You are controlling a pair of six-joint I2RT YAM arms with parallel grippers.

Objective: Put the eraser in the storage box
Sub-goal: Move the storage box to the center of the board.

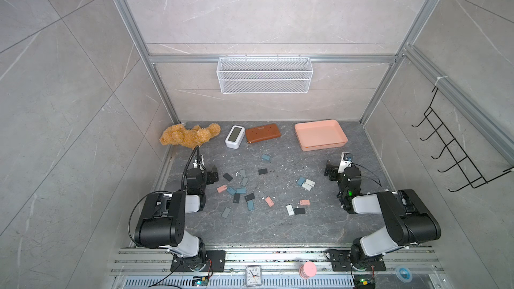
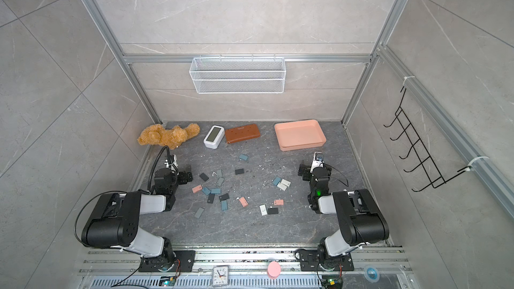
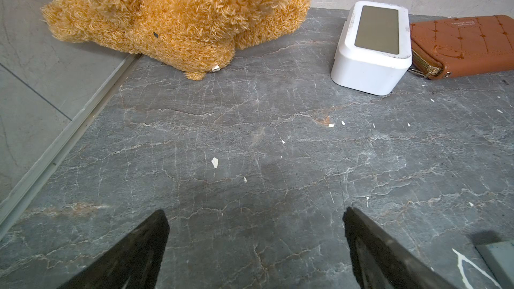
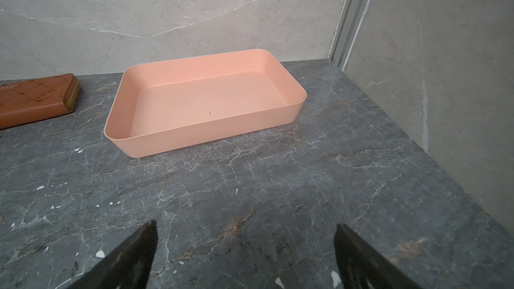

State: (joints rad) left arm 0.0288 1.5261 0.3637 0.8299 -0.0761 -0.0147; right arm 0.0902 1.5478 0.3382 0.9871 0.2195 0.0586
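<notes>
While the left pincer and right pincer stand spread and empty, every eraser lies between them, none in the storage box beyond.

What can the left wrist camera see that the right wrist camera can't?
Only the left wrist view shows the fluffy tan teddy bear and the white rectangular digital clock. Only the right wrist view shows the shallow salmon-pink plastic storage box. Both show the flat brown zipped case, the grey marble tabletop, and open black fingers: left fingers, right fingers.
</notes>
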